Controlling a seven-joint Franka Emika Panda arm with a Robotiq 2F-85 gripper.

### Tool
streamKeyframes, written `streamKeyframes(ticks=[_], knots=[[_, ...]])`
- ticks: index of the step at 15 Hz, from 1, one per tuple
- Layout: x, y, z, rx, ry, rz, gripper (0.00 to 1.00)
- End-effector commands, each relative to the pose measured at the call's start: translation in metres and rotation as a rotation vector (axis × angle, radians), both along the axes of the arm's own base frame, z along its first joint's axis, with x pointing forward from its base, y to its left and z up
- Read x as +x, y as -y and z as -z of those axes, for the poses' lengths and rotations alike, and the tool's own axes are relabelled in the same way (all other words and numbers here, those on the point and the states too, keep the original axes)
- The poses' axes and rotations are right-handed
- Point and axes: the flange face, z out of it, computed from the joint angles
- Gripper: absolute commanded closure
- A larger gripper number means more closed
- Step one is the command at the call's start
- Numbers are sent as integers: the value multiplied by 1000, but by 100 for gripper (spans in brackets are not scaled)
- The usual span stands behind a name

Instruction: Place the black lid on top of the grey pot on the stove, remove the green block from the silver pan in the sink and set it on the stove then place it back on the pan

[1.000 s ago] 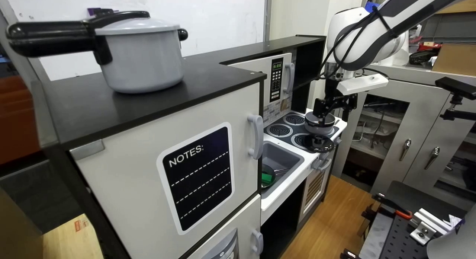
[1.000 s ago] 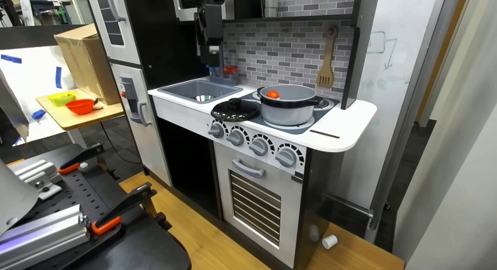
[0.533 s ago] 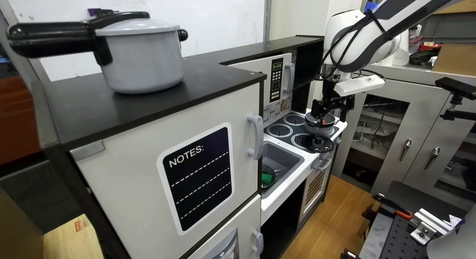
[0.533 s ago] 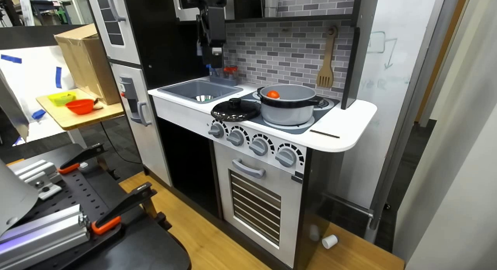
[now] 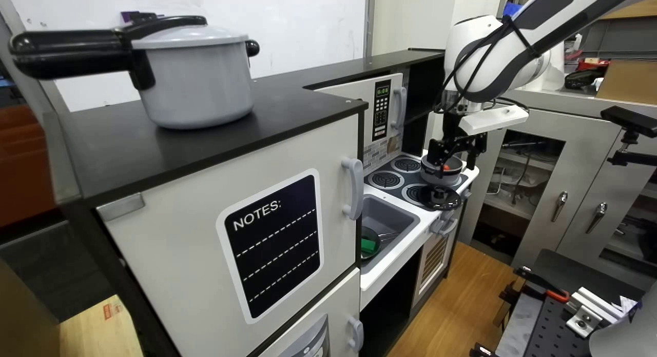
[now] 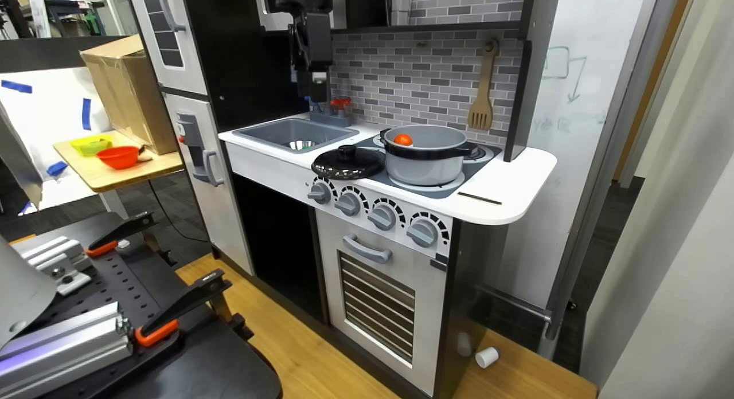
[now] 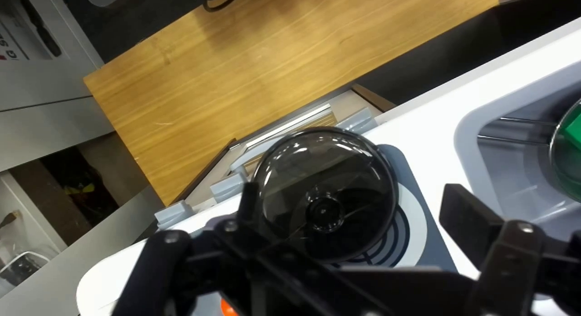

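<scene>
The black lid [image 7: 324, 189], round with a knob, lies on the stove's [image 6: 484, 158] front burner next to the sink and juts past the front edge. Above it, without contact, hangs my gripper [image 7: 354, 202], open with nothing held; from the wrist the lid appears mostly between the spread fingers. The grey pot [image 6: 424, 165], uncovered, sits beside the lid [image 6: 347, 163] on the neighbouring burner. Inside the sink [image 5: 390, 218] rests the silver pan [image 6: 301, 145] with the green block [image 5: 367, 245] in it; the wrist view catches only part of that block [image 7: 575, 130].
An orange ball [image 6: 403, 139] lies in the grey pot. Small red-topped bottles [image 6: 340, 104] stand behind the sink. A shelf [image 6: 430, 27] and a microwave [image 5: 382, 108] overhang the back. A large pot [image 5: 195, 80] with a long black handle stands on the high cabinet.
My gripper has drifted slightly left in an exterior view, uncovering the orange ball in the grey pot. Lid, pot, pan and green block stay where they were.
</scene>
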Motion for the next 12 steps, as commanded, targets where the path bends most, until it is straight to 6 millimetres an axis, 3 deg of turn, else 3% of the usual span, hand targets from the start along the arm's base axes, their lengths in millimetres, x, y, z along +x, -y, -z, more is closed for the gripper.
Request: streamKeyframes(ticks=[1,8,12], knots=[[18,8,22,-28,-18,-22,0],[61,33,67,-34,-64,-22,0],[64,34,78,-15,-80,-22,0]])
